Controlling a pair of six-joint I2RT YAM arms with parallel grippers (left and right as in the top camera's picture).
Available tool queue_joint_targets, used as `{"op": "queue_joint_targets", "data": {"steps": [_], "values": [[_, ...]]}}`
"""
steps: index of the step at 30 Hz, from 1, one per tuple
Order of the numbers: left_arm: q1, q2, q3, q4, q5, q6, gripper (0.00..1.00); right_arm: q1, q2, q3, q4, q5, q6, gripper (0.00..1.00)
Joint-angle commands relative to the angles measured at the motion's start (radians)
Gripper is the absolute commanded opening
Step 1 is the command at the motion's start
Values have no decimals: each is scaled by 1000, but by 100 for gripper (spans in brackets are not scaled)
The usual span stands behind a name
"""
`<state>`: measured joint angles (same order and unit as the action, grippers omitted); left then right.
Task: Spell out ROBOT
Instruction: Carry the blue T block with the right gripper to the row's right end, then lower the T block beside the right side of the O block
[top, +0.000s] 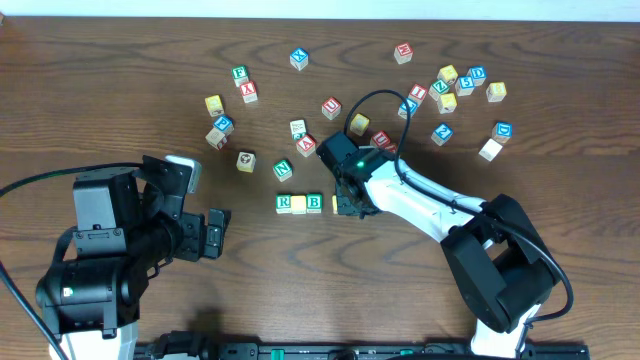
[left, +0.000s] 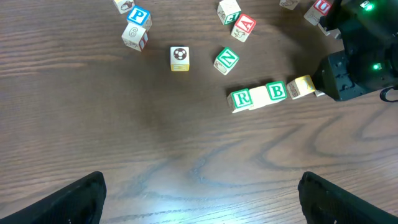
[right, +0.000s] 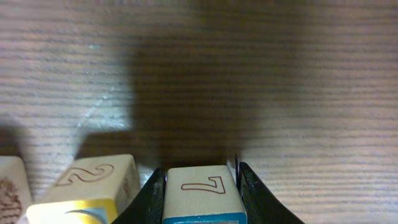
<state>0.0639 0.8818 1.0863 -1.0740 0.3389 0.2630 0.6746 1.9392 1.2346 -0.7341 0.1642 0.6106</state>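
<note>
A row of letter cubes lies mid-table: green R (top: 283, 203) (left: 241, 98), a pale cube (left: 258, 96), green B (top: 314, 203) (left: 276, 91), then a yellow-faced cube (left: 300, 86) (right: 87, 186) with a 2 on its side. Right beside it, my right gripper (top: 347, 203) (right: 202, 180) is shut on a blue-faced cube (right: 202, 190) with a 7 on its side. That cube's letter is hidden. My left gripper (top: 213, 235) (left: 202, 205) stands open over bare table to the left of the row, holding nothing.
Loose cubes lie behind the row: a green N (top: 283, 170), a red A (top: 307, 145), a ball-picture cube (top: 246, 160), a blue P (left: 138, 17). Several more cluster at the back right (top: 450, 85). The right arm's cable (top: 385, 100) loops over them.
</note>
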Motion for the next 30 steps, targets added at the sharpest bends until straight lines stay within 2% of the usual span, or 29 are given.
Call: {"op": "queue_joint_targets", "data": {"steps": [1, 30], "values": [[5, -1, 8, -3, 12, 10, 97, -2, -21, -3, 20, 15, 2, 1], [5, -1, 8, -3, 12, 10, 97, 14, -21, -3, 81, -58, -77, 1]]}}
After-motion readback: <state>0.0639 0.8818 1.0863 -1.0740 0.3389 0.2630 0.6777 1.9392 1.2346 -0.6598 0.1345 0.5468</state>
